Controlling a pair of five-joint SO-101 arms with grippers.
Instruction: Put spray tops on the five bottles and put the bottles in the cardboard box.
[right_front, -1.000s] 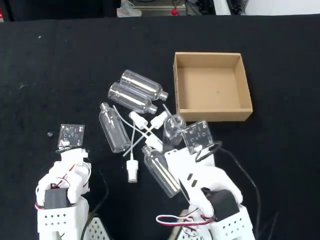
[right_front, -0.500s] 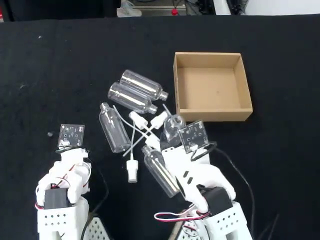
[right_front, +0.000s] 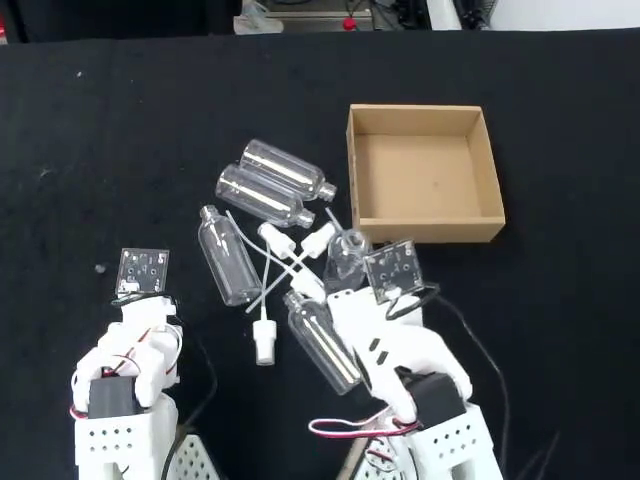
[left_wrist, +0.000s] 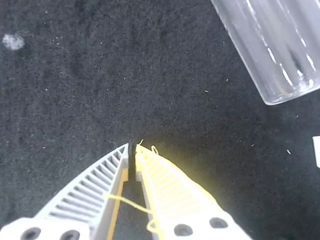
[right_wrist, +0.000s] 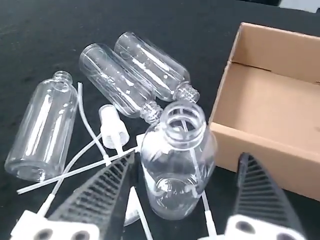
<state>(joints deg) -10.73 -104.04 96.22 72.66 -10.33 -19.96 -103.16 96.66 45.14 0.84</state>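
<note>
A clear upright bottle (right_wrist: 177, 160) with no top stands between the spread fingers (right_wrist: 100, 195) of my open right gripper (right_wrist: 189, 156), untouched on both sides. In the high view that upright bottle (right_front: 347, 255) is just off the near left corner of the cardboard box (right_front: 425, 175), with my right gripper (right_front: 360, 280) at it. Three more clear bottles (right_front: 265, 195) lie to the left, and another bottle (right_front: 322, 340) lies beside the right arm. White spray tops (right_front: 264, 340) with long tubes are scattered among them. My left gripper (left_wrist: 132, 150) is shut and empty above the black table.
The cardboard box (right_wrist: 270, 100) is empty, with its open side up. The base of a lying bottle (left_wrist: 272, 45) is ahead of the left gripper. The black table (right_front: 100, 150) has bare room on the left and far side.
The right arm has shifted slightly left and back around the upright bottle. The left arm and the bottles have not moved.
</note>
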